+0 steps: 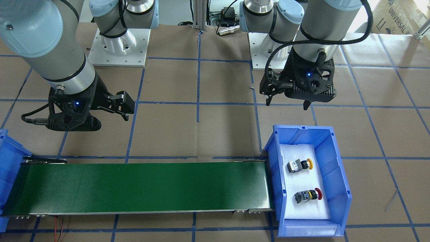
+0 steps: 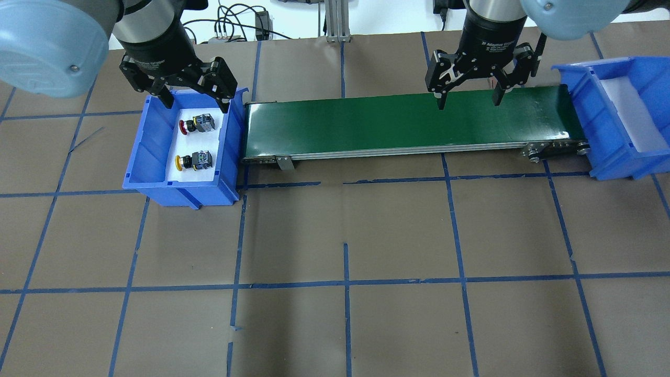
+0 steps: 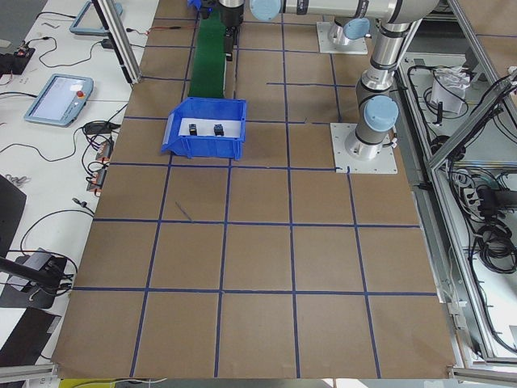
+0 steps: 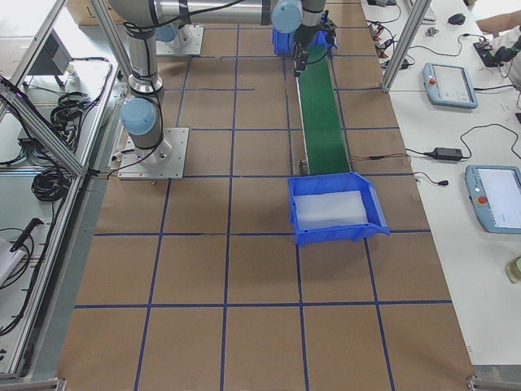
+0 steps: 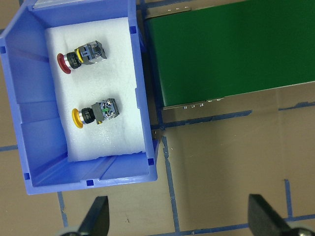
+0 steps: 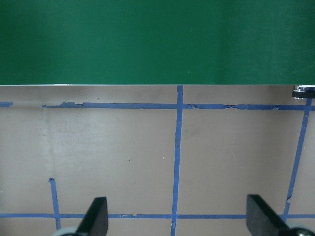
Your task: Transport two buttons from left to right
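Two buttons lie on white foam in the blue bin [image 2: 152,152] at the belt's left end: the red-capped one [image 2: 196,124] [image 1: 308,196] [image 5: 81,55] and the yellow-capped one [image 2: 194,161] [image 1: 300,165] [image 5: 96,112]. My left gripper [image 2: 196,102] [image 1: 287,105] [image 5: 179,219] is open and empty, held high just on the robot's side of that bin. My right gripper [image 2: 468,100] [image 6: 174,219] is open and empty, held over the table beside the green conveyor belt [image 2: 408,123] near its right end.
A second blue bin [image 2: 596,104] [image 4: 334,232] with white foam inside stands at the belt's right end. The belt [image 1: 141,188] bears nothing. The brown table has a grid of blue tape. The arm bases [image 1: 121,43] stand behind the belt.
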You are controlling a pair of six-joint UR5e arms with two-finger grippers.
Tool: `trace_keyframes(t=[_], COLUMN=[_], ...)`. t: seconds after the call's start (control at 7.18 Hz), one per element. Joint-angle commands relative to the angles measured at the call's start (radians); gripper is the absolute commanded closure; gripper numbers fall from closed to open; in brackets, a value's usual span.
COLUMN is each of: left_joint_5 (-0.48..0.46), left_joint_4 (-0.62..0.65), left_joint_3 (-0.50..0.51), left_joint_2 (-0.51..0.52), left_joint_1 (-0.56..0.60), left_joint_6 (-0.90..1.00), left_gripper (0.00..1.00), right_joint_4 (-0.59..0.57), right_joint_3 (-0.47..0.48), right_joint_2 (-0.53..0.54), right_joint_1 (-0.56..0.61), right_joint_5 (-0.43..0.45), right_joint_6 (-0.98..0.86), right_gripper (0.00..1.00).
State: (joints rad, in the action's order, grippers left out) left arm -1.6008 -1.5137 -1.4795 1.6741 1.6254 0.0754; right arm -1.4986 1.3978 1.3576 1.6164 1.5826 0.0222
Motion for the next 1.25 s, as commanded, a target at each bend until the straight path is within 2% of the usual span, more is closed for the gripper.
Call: trace_keyframes(t=[0.0, 1.11], left_joint_5=[-0.01, -0.007], left_joint_4=[-0.002, -0.005], left_joint_3=[-0.001, -0.001], left_joint_2=[-0.002, 0.004], left_joint_1=[0.004, -0.002], left_joint_6=[-0.005, -0.003], left_gripper=[0.0, 0.0], right_joint_4=[0.001, -0.012], right_joint_3=[0.045, 0.047], right_joint_2=[0.053, 0.046], right_joint_1=[0.002, 0.0], right_joint_5=[0.004, -0.007], right_joint_6=[0.008, 0.005], right_gripper=[0.0, 0.0])
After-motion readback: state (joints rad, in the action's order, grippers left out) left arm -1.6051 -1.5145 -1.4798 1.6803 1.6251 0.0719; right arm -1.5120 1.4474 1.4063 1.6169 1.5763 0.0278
